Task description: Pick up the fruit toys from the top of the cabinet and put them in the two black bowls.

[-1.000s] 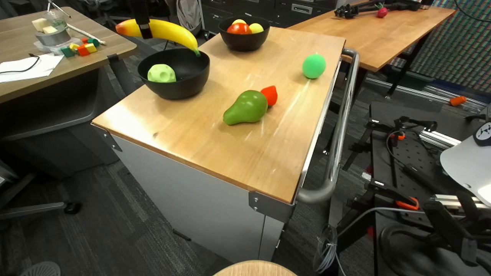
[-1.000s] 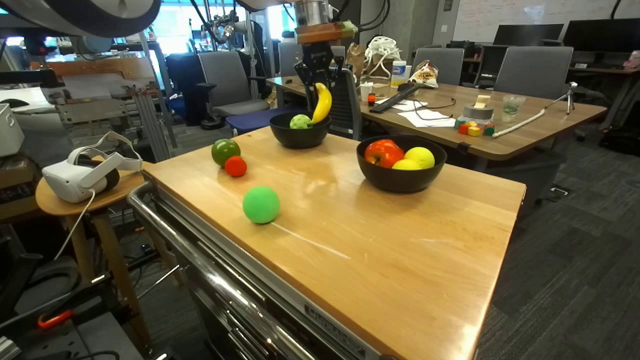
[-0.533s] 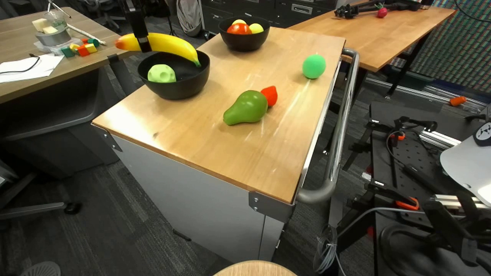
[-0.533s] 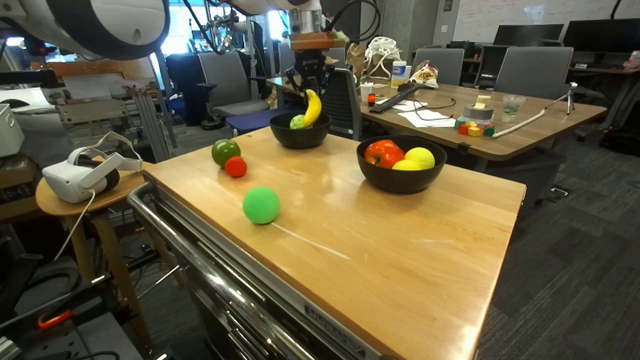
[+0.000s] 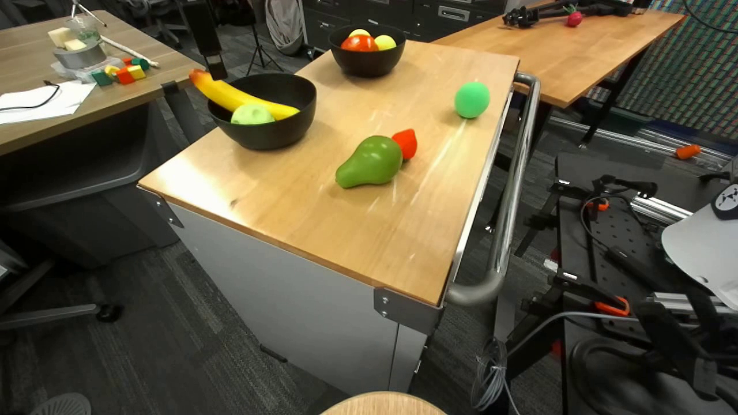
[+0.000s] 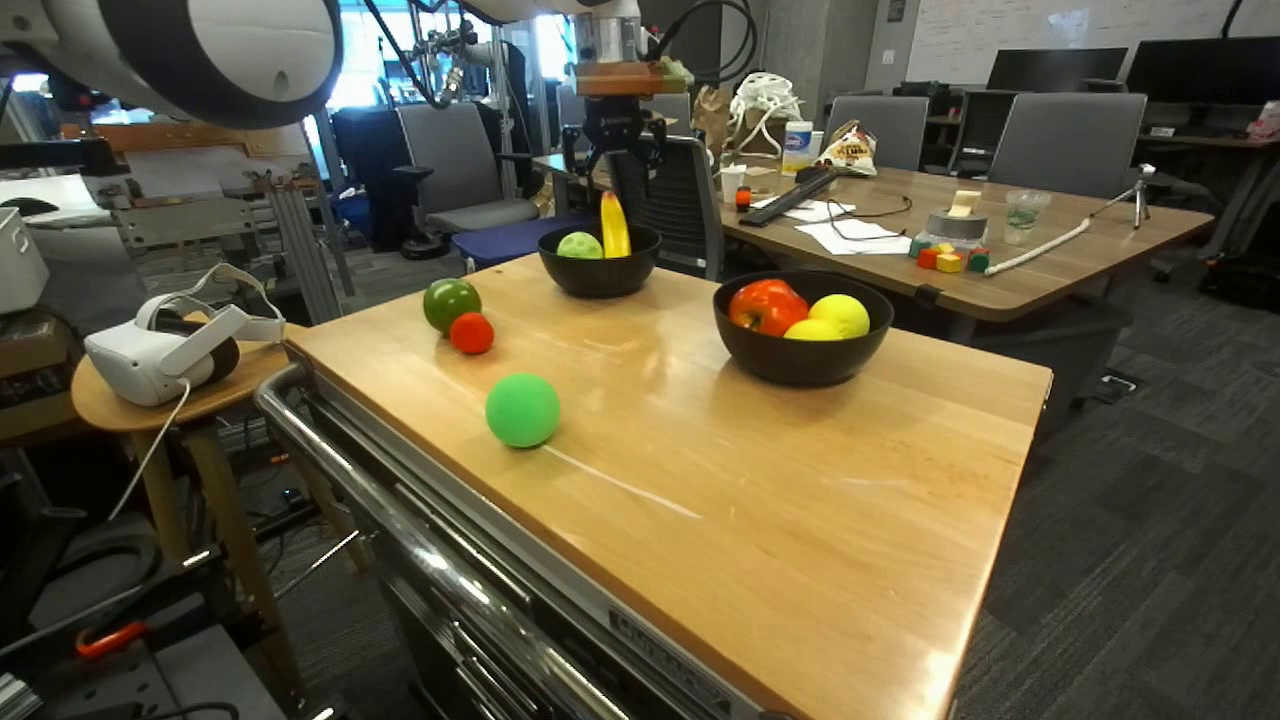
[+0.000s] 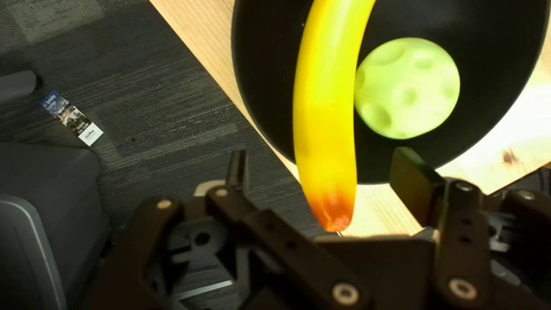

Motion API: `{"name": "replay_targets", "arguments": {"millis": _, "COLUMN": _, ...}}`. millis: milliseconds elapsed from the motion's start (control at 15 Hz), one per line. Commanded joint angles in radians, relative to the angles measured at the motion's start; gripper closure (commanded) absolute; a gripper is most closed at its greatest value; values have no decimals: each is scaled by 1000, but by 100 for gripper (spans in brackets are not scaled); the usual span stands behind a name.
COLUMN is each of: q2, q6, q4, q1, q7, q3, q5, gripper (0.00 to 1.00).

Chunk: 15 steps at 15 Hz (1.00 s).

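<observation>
Banana lower, across bowl rim, fingers clear

Banana tilted in front black bowl, pale green ball alongside, gripper fingertip near banana's raised end, three fruits in rear black bowl, pear beside red toy on cabinet top, green ball near rail.

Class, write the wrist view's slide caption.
Open gripper above the edge of a black bowl: pale green ball inside, banana jutting out.
</observation>
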Motion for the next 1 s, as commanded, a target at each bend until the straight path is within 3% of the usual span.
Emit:
{"name": "replay_targets", "arguments": {"millis": 0, "q2": -35, "q6": -104, "q4": 41, "q1": -1, "q7": 28, "q3": 12, "q5": 29, "gripper": 0}}
{"name": "replay_targets", "arguments": {"millis": 200, "q2": -74, "q6": -347, "q4": 73, "q1": 12, "q7": 101, "q3": -20, "q5": 69, "gripper": 0}}
{"name": "replay_targets", "arguments": {"millis": 333, "q2": -115, "q6": -429, "q4": 36, "q1": -10, "q7": 197, "q3": 8, "q5": 77, "gripper": 0}}
{"name": "replay_targets", "arguments": {"millis": 467, "q2": -129, "q6": -460, "q4": 41, "q1": -34, "q7": 285, "q3": 23, "q5": 129, "gripper": 0}}
{"name": "replay_targets", "arguments": {"millis": 533, "q2": -108, "q6": -416, "q4": 38, "q1": -9, "q7": 210, "q3": 3, "q5": 82, "gripper": 0}}
{"name": "replay_targets", "arguments": {"millis": 933, "q2": -118, "q6": -436, "q4": 36, "q1": -28, "q7": 260, "q3": 8, "q5": 109, "gripper": 0}}
